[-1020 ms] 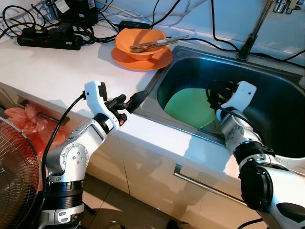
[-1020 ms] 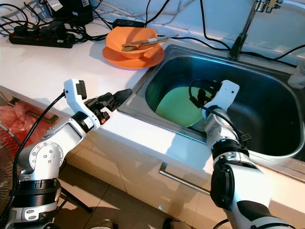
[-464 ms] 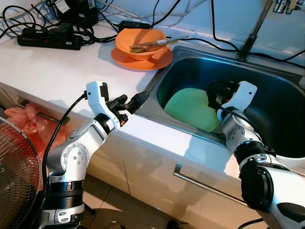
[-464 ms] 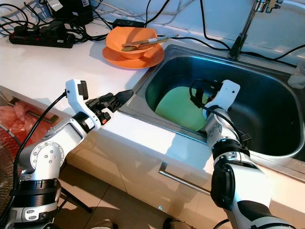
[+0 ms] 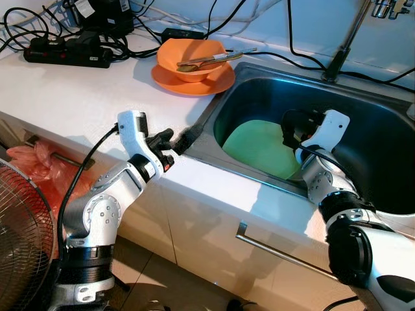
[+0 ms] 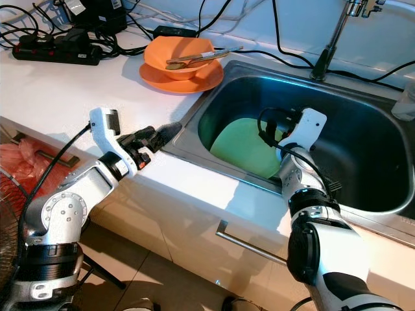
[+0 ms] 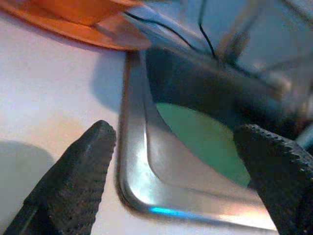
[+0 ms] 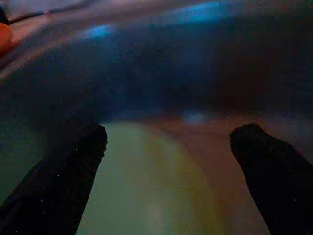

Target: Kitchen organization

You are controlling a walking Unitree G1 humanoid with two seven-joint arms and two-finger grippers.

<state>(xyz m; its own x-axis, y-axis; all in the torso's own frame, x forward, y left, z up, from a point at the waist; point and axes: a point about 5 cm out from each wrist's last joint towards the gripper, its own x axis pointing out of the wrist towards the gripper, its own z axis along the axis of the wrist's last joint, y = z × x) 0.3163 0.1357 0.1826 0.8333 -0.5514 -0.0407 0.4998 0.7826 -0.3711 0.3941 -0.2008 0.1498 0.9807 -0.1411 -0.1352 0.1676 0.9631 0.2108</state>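
Black cables and a power strip [image 5: 68, 50] lie at the far left of the white desk [image 5: 71, 97], so that corner is not tidy yet. Beside them, nearer to the sink, you see an orange bowl [image 5: 190, 59] standing on an orange plate [image 5: 193, 80], with a spoon [image 5: 211, 60] resting across the bowl; this set looks already stacked on the desk.

Your left end effector [image 6: 163, 131] hovers just above the desk at the left corner of the steel sink [image 5: 206, 120]. In the left wrist view its two fingers [image 7: 73, 181] stand well apart with nothing between them, so it holds nothing.

Going right, a green plate [image 5: 262, 148] lies inside the sink, leaning on the near wall. This is the piece that, in my judgement, is left to move. Your right end effector [image 8: 171, 161] is down inside the sink, close above the green plate. Its fingers are also apart, one on each side of the plate's pale surface in the right wrist view, and I cannot see that they touch it.

So the task seems only partly done: the orange set is on the desk, the green plate is not yet gripped or lifted, and the faucet [image 5: 347, 39] side of the sink holds no other dish that I can make out.
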